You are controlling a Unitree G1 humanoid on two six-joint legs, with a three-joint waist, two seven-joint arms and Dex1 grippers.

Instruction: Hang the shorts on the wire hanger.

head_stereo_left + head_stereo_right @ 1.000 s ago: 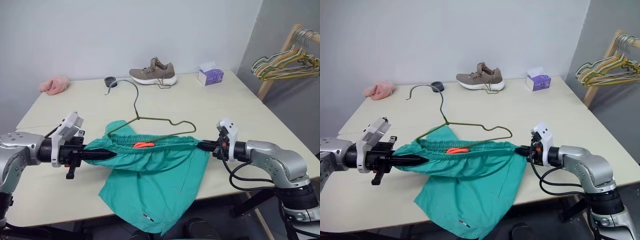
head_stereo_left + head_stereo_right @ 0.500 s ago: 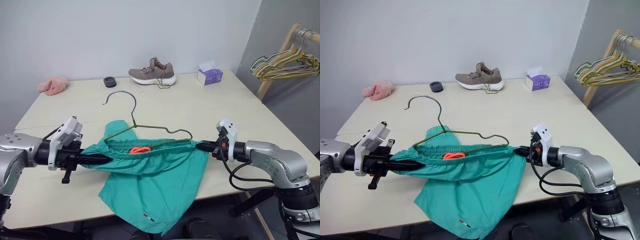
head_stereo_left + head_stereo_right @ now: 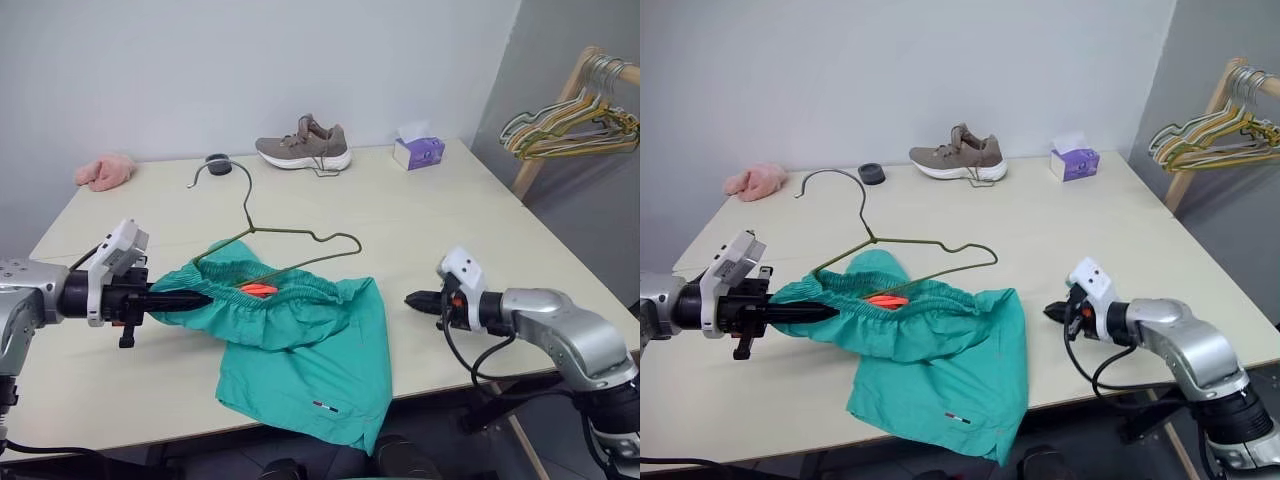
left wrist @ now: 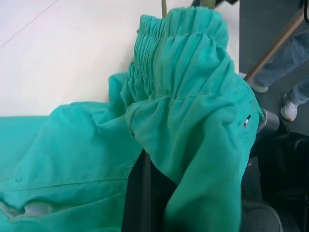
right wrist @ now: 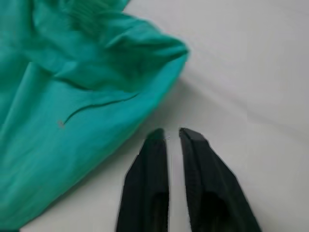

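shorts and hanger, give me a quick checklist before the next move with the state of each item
1. Left gripper grips the waistband of the shorts: ok, fingers shut on the cloth.
2. Right gripper holds the shorts: not ok, its fingers are slightly parted and clear of the cloth, over bare table.
3. Wire hanger threaded into the waist: cannot tell; its lower bar crosses the waistband beside the orange tag, but cloth hides the rest.
4. Hanger hook free: ok, it sticks up in the air above the table.
5. Shorts fully on the table: not ok, one leg hangs over the front edge.
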